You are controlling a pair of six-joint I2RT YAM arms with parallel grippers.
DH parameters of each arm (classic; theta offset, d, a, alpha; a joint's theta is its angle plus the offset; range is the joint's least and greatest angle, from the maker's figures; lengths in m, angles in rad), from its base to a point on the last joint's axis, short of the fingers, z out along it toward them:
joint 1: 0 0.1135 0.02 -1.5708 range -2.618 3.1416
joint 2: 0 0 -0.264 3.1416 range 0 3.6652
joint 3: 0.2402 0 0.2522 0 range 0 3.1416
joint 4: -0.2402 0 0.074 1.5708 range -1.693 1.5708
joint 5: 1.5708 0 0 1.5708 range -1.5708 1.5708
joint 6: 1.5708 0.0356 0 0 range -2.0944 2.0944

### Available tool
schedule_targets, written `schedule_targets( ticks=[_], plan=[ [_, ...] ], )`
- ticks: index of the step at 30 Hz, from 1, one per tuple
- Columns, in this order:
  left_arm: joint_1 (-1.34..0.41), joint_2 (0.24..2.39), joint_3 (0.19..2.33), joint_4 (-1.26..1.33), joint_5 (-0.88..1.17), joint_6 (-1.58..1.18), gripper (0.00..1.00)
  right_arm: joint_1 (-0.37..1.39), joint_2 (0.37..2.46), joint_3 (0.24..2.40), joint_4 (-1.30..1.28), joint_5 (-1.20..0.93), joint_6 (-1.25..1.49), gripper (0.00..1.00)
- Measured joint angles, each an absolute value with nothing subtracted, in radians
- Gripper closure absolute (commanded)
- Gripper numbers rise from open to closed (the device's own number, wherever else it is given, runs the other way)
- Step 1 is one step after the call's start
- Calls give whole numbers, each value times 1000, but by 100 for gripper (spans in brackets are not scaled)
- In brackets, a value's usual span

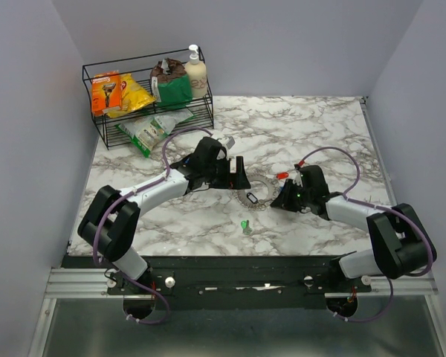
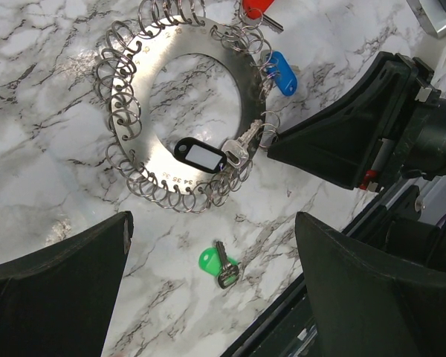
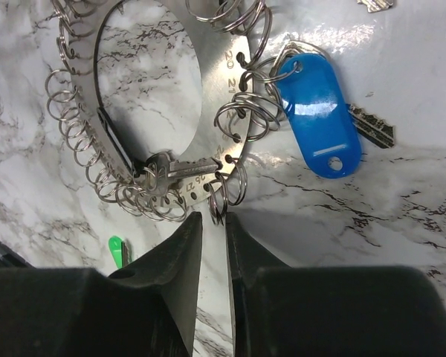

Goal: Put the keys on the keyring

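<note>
1. Presently, at the right gripper (image 3: pixel 212 227): holds its jaws only a slim gap apart, with the lower edge of 1 split ring (image 3: pixel 227 195) sitting in that gap. Cannot tell whether clamped or merely straddled.
2. Just ahead of those tips: the keyring (image 3: pixel 215 74), a flat metal disc rimmed with many small rings, lying on the marble table (image 3: pixel 401 208). Carries 1 black-tagged key (image 3: pixel 177 169) right beside the straddled ring.
3. Off to the left of the tips: the green key (image 3: pixel 117 251), loose on the marble and apart from the disc, so not yet threaded.
4. Farther ahead and to the right: the blue key (image 3: pixel 320 111), apparently hooked through a rim ring.
5. Beyond the disc: the red key (image 1: pixel 282 175) at the far rim; cannot tell whether attached.
6. Across the disc: the left gripper (image 2: pixel 214 223), spread wide and holding nothing, with the green key lying below its fingers.
7. Step in hand, by judgement: securing 1 ring to receive the green key.
8. Next move calls for a firm, steady pinch on that ring, then a left-side pickup of the green key by its head.
</note>
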State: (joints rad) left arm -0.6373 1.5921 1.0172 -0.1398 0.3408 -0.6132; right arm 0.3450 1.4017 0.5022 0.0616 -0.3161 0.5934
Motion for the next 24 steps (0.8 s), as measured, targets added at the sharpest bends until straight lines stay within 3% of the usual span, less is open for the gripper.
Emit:
schedule_targets(
  ticks=[12, 24],
  plan=[
    [-637, 1599, 1021, -144, 341, -610, 1, 345, 1427, 535, 69, -296, 593, 97],
    [-637, 1599, 1021, -149, 341, -604, 1, 345, 1412, 536, 61, -296, 548, 99]
  ],
)
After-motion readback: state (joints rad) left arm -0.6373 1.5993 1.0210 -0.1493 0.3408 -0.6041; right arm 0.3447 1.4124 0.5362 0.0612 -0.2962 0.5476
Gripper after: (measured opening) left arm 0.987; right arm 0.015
